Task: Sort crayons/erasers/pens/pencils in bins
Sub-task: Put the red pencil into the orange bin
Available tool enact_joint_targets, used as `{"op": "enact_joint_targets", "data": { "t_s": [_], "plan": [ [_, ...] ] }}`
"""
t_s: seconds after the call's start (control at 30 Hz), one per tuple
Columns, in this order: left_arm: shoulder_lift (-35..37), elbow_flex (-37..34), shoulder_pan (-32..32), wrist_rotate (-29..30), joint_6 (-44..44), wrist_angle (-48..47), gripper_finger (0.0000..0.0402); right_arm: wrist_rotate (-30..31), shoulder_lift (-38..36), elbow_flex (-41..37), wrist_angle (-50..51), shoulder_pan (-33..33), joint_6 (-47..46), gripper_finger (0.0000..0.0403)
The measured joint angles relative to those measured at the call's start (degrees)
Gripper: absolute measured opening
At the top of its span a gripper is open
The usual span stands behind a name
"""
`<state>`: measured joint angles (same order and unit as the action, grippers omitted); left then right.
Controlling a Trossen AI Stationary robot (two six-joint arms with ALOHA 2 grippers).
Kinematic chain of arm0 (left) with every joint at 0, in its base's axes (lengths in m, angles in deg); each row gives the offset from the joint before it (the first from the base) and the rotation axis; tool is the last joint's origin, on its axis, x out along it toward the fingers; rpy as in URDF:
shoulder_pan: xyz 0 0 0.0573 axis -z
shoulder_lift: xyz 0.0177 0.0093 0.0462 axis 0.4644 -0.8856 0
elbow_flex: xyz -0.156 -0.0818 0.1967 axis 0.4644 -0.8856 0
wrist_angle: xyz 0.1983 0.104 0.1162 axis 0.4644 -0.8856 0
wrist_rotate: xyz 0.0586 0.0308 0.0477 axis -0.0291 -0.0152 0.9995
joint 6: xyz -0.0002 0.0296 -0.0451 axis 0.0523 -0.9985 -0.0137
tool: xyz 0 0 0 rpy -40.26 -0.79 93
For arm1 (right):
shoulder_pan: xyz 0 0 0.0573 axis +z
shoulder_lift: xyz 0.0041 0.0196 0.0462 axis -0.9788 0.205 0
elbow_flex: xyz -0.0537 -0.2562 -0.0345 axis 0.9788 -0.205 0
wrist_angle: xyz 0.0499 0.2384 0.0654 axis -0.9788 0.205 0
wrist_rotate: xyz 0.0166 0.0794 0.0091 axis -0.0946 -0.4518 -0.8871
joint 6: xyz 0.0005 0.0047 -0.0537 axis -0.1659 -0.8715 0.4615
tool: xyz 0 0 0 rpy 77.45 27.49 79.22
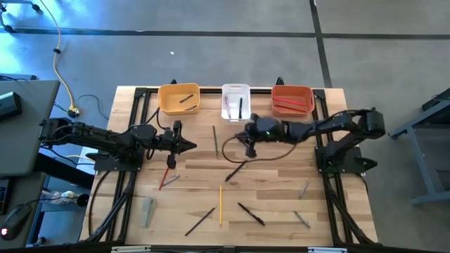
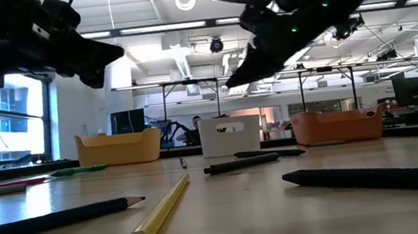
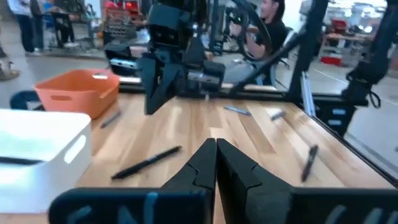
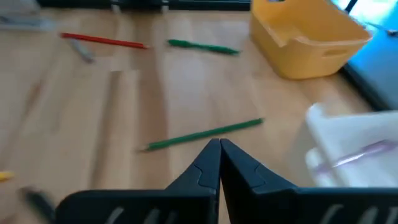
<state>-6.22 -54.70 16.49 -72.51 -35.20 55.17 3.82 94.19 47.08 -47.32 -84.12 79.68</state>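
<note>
Seemingly both grippers (image 3: 216, 163) (image 4: 220, 163) closed, empty.

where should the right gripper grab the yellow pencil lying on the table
Grip the yellow pencil near mid-shaft, coming straight down from above. It lies flat on the table, so the fingers should close across its thin width. Nothing touches it.
</note>
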Motion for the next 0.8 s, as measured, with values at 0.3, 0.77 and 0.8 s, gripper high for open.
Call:
{"op": "enact_joint_targets", "data": {
  "t_s": [0.3, 0.77, 0.8],
  "plan": [
    [-0.15, 8.21, 7.24, 13.95, -0.46, -24.08, 0.0000, 6.05, -5.05, -7.63, -0.58, 7.57, -6.54, 0.0000],
    [-1.79, 22.91, 19.93, 20.91, 12.02, -58.87, 0.0015, 9.68, -4.83, -8.03, 0.31, 13.40, -7.23, 0.0000],
    [-2.21, 24.14, 21.15, 20.92, 14.02, -61.90, 0.0022, 10.40, -4.83, -8.03, 0.31, 13.76, -7.23, 0.0000]
  ]
}}
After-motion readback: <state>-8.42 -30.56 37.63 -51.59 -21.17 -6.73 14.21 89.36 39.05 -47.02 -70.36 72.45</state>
